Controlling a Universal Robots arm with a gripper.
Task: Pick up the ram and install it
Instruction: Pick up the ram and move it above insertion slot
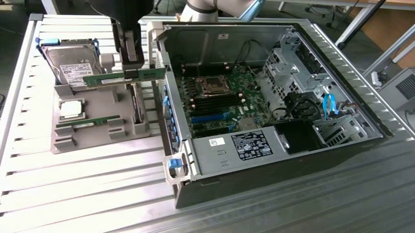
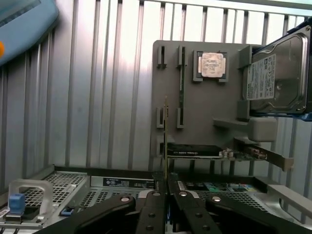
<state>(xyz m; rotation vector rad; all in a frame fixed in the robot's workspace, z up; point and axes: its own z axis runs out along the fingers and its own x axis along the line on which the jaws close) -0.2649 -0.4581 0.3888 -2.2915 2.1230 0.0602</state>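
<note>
the pincer (image 1: pixel 133 65) is closed on the ram (image 1: pixel 123 76), its fingers (image 2: pixel 151 204) pressing both flat faces of the green stick, which the wrist view shows edge-on. the ram hangs level in the air, over the grey holder tray (image 1: pixel 97 102) and just beside the open computer case (image 1: pixel 194 43), one end reaching the case's rim. a second ram stick (image 1: pixel 87 124) lies in a tray slot, near the processor chip (image 1: pixel 71 109) and the hard drive (image 1: pixel 71 63). tray and case sit on the slatted metal worktop (image 1: pixel 65 194).
</note>
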